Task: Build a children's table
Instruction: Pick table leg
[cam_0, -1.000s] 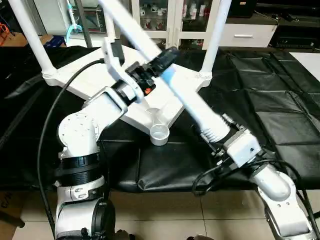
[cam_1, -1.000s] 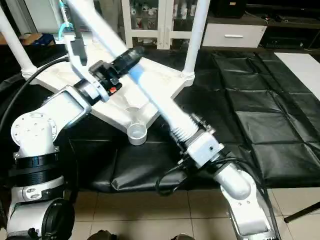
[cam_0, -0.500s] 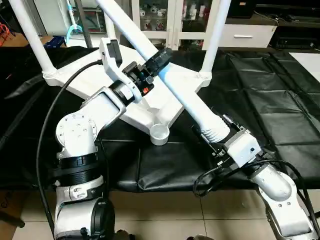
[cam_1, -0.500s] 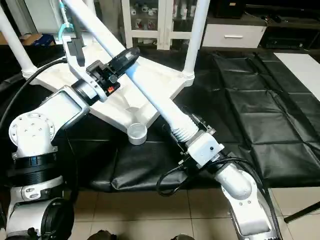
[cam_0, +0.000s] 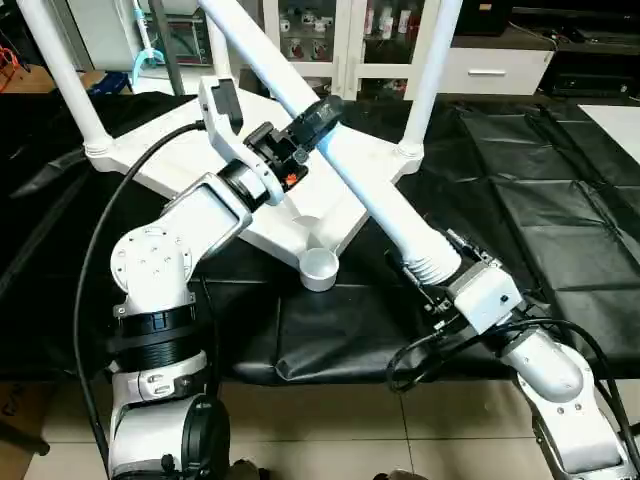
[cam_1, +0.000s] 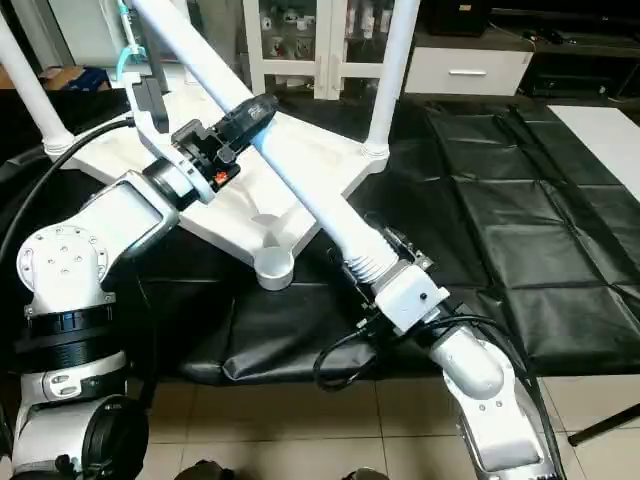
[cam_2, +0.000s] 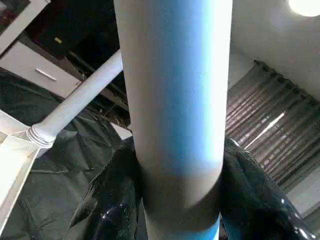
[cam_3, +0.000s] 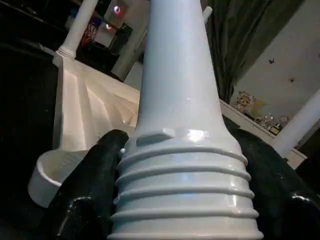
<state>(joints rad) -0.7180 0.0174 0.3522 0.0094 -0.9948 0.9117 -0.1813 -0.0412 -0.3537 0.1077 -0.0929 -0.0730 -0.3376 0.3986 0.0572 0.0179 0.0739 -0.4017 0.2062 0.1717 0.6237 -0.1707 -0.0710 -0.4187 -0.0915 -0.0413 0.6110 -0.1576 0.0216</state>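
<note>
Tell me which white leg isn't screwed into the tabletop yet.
The slanted leg, held by both grippers, left and right, threaded end free. The others, like the far right leg, stand upright in corner sockets.

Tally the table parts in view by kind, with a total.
Top: 1
Fitted legs: 3
Loose leg: 1
Total: 5

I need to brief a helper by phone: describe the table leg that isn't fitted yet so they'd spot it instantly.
On the black mat lies the upside-down white table top, with upright legs in its corners. The loose leg slants across it, held by both grippers; its threaded end sits at the right gripper.
</note>
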